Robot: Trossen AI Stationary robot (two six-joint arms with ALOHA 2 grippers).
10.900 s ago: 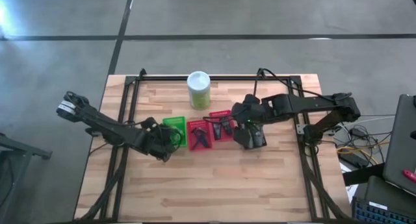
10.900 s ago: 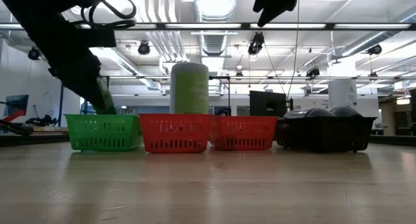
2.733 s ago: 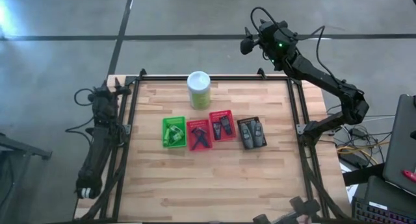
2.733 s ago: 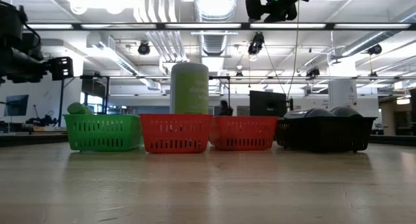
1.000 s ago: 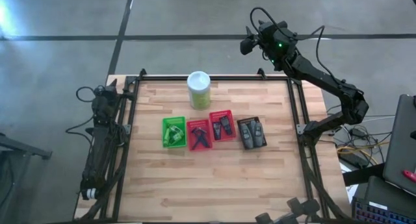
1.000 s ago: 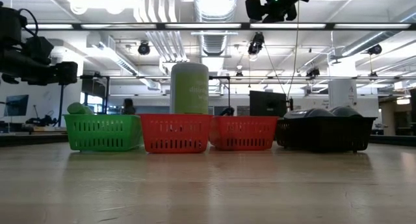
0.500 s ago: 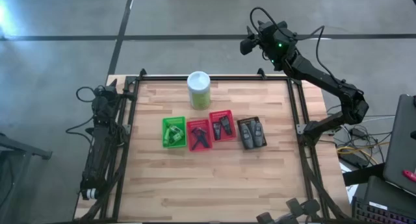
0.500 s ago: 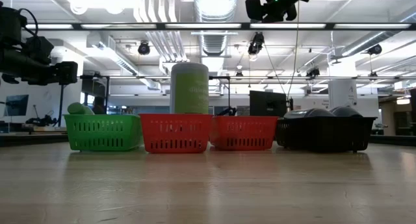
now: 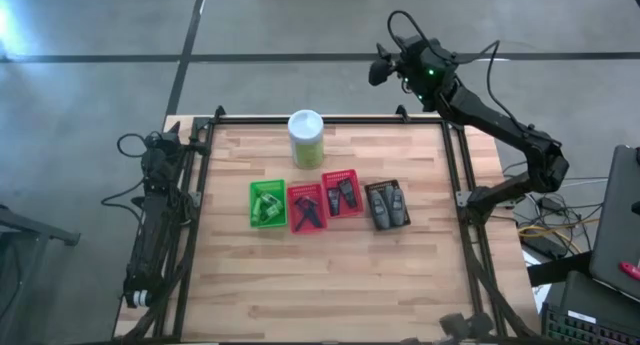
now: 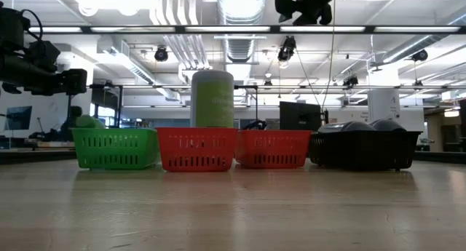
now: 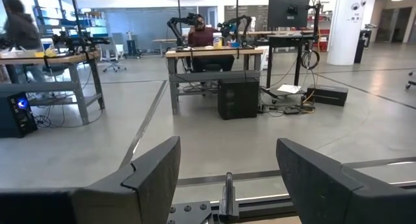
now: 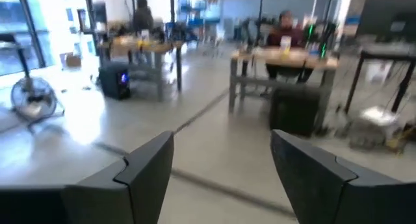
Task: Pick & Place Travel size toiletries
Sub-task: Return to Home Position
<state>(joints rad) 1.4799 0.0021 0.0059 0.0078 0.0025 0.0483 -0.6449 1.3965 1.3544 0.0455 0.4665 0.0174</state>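
Nearest: pale wooden plank table [image 9: 330,285], no toiletry seen loose on it. Mid-table, in a row: bright green mini tubes [image 9: 266,203] inside the small green mesh basket [image 10: 115,149]; thin black stick razors [image 9: 307,211] crossed in the first red mesh basket [image 10: 196,150]; black flat tubes [image 9: 343,193] in the second red mesh basket [image 10: 273,149]; dark grey oval bottles [image 9: 387,207] in the dark mesh basket [image 10: 364,150]. Behind, tall pale-green canister with white lid [image 9: 305,137] (no part of the sorting). Farther: left gripper [image 11: 227,160] by the table's far left corner, fingers spread, empty; right gripper [image 12: 221,152] raised past the far edge, likewise spread and empty. Looks sorted; by this showing, only settling the arms remaining.
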